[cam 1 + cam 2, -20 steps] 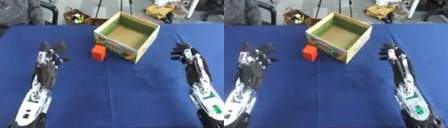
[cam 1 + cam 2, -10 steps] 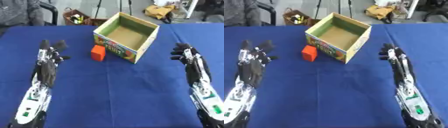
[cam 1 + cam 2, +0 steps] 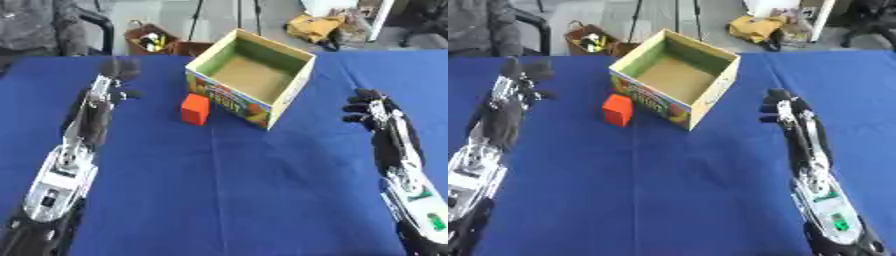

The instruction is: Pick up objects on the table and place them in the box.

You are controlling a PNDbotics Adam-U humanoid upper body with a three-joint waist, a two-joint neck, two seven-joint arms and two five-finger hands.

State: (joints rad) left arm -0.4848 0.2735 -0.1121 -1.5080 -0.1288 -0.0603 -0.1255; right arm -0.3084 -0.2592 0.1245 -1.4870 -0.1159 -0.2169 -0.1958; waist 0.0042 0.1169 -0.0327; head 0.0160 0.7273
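An orange block stands on the blue table, touching or nearly touching the near-left wall of an open cardboard box with a printed front; the box looks empty inside. My left hand hovers high at the left side, fingers straight and blurred, short of the box and well left of the block. My right hand hovers right of the box, fingers relaxed, holding nothing.
The blue table spreads wide in front of the box. Beyond its far edge stand a brown bag, a yellow bundle and a chair on the floor.
My left hand has risen a little, still hovering at the left, short of the block. The right hand has hardly moved; box and block stay put.
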